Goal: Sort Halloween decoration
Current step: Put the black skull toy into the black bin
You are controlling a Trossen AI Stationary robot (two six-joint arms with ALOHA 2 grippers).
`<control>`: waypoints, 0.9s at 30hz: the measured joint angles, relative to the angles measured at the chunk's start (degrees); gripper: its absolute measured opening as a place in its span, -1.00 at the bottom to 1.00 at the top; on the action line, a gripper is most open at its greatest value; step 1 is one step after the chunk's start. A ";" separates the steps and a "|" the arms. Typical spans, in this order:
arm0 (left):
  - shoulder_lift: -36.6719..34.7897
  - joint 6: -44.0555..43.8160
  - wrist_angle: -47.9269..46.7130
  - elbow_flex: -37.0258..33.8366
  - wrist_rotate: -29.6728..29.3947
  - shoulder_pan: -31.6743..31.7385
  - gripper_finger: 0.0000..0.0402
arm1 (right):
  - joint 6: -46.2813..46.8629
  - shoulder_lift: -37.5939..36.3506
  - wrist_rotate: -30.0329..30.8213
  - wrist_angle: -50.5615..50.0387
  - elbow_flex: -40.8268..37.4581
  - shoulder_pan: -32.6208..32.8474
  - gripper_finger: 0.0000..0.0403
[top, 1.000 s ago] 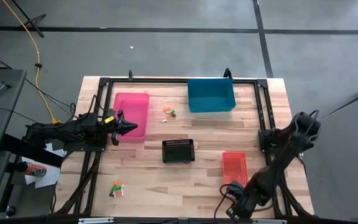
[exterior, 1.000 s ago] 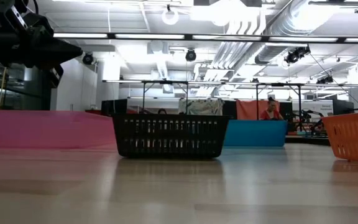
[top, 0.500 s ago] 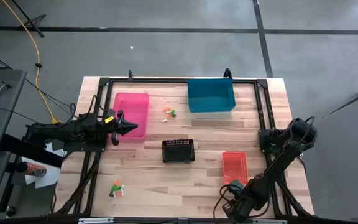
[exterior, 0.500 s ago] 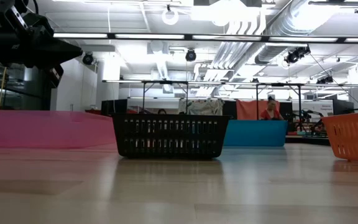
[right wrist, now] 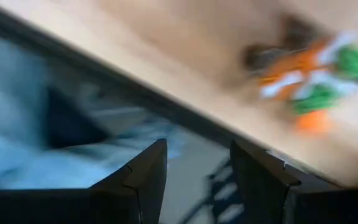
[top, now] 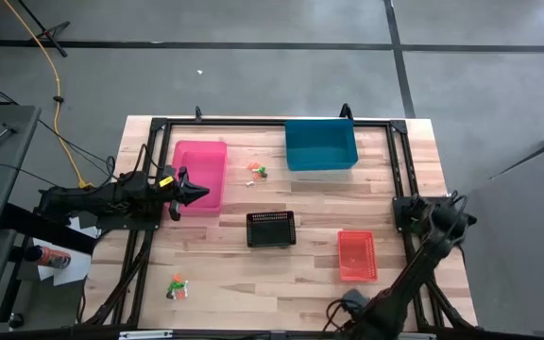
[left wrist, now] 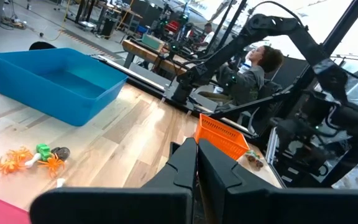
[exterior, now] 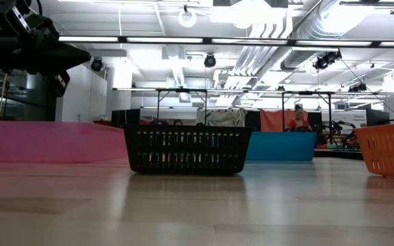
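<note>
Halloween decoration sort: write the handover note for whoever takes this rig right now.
Left gripper: fingers shut, nothing visibly held, hovering over the near edge of the pink bin.
Right gripper: fingers open and empty, at the table's front edge near the right corner; its arm is mid-swing.
Trinkets: one cluster lies on the table between the pink bin and the blue bin; a second cluster lies near the front left.
Black basket sits mid-table, red basket to its right.
Done: no sorted trinkets visible in any bin.
Left: both clusters still need sorting.
</note>
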 joint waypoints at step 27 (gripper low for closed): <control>0.00 0.00 -0.01 0.00 -0.02 0.00 -0.98 | 0.66 5.98 4.02 -6.58 2.66 -0.12 -0.14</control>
